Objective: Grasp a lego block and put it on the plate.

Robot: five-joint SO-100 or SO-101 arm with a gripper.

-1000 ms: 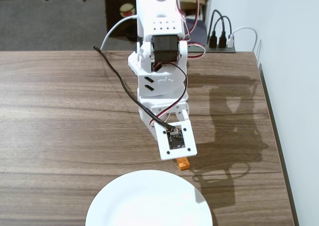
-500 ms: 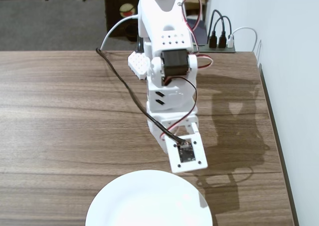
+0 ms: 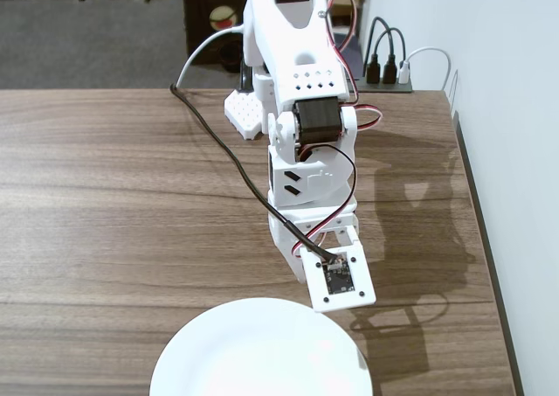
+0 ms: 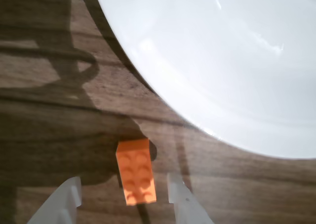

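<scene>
Lego block (image 4: 136,171) on the table (image 4: 44,130), just beside the plate (image 4: 222,61), apart.

Orange lego block (image 4: 136,171), white plate (image 4: 232,61)

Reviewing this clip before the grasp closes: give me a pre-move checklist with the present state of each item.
1. Gripper open: ok, fingers spread apart.
2. Lego block between the fingers: ok in the wrist view, gaps on both sides.
3. Block lying on the table, off the plate: ok.
4. Plate bare for the drop: ok, nothing on its visible part in either view.
5. Fingers low enough to grip: cannot tell.
6. Block visible in the fixed view: not ok, arm hides it.
</scene>
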